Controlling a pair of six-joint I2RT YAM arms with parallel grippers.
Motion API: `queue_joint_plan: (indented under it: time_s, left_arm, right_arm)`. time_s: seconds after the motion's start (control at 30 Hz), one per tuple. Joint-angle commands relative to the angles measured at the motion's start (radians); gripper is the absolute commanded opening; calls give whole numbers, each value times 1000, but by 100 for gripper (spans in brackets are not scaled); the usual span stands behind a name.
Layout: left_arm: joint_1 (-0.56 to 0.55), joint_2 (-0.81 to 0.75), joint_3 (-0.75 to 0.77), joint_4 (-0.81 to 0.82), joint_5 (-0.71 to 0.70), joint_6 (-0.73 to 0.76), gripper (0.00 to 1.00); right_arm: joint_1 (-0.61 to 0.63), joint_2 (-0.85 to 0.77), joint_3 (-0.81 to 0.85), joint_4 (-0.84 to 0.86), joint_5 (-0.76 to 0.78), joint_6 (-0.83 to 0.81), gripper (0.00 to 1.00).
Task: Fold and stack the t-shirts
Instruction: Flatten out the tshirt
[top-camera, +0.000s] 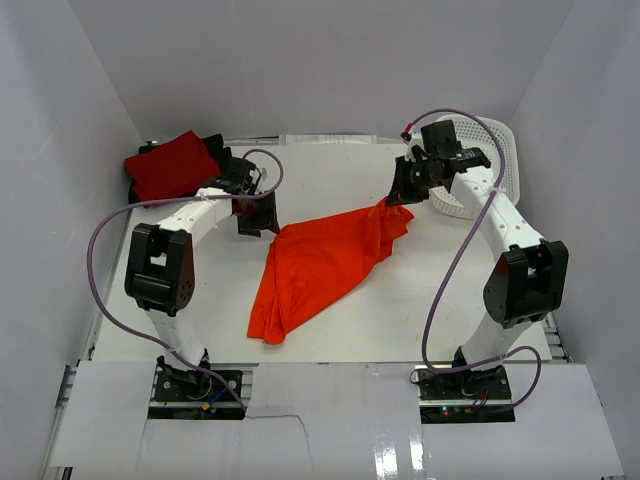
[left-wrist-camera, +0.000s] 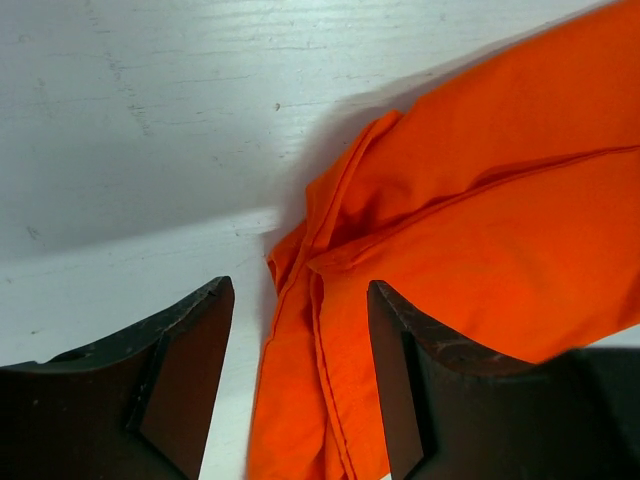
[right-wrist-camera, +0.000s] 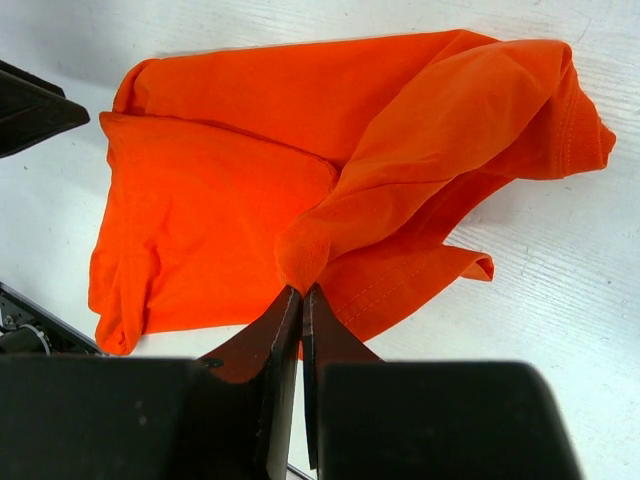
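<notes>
I saw the orange shirt (top-camera: 320, 265) lying rumpled across the middle of the table (top-camera: 400, 320), stretched in a long diagonal from its near centre toward its far right. My right gripper (right-wrist-camera: 300, 295) had its jaws pressed together, pinching a fold at the shirt's far-right end and holding it a little off the table. My left gripper (left-wrist-camera: 300, 290) hung over the table's left-centre with its fingers spread. The shirt's bunched edge lay between them, unclamped. The red shirt (top-camera: 172, 165) sat folded at the table's far-left corner, and the basket (top-camera: 505, 150) stood at its far-right corner.
</notes>
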Motion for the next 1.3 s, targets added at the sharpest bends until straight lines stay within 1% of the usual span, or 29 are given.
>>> queue_joint_plan:
  time_s: [0.0,0.37,0.57,0.67,0.8,0.87,0.97,1.0,1.03,1.07,1.23,1.27]
  left_arm:
    - [-3,17,4,19,16,14,66]
    - [-12,28,-4,44,38,9,64]
    - [-34,26,-29,67,45,-2,64]
    - [-46,31,-26,67,50,-5,62]
    - [-49,40,-23,67,42,-5,61]
    - [-49,43,-23,67,41,0,59]
    - [-51,42,-23,67,45,1,52]
    - [-49,40,-23,68,50,1,45]
    - [-51,45,-23,68,54,3,42]
    - [-49,45,-21,68,58,4,40]
    - [-49,68,-20,68,65,7,40]
    - [-51,68,-18,67,68,7,38]
  right_arm:
    - [3,-38,-6,35,-17,-9,8]
    - [3,-45,-29,37,-6,-17,8]
    - [3,-48,-29,35,-5,-14,8]
    - [3,-46,-28,32,-3,-14,8]
    - [3,-48,-28,29,-3,-13,8]
    - [3,-48,-26,28,-3,-13,8]
    - [3,-48,-26,28,2,-13,8]
    - [3,-46,-26,25,2,-13,8]
    - [3,-45,-23,24,0,-13,8]
    - [3,-44,-22,24,-1,-13,8]
    - [3,-44,-17,20,-3,-13,8]
    - [3,-44,-14,17,-2,-13,8]
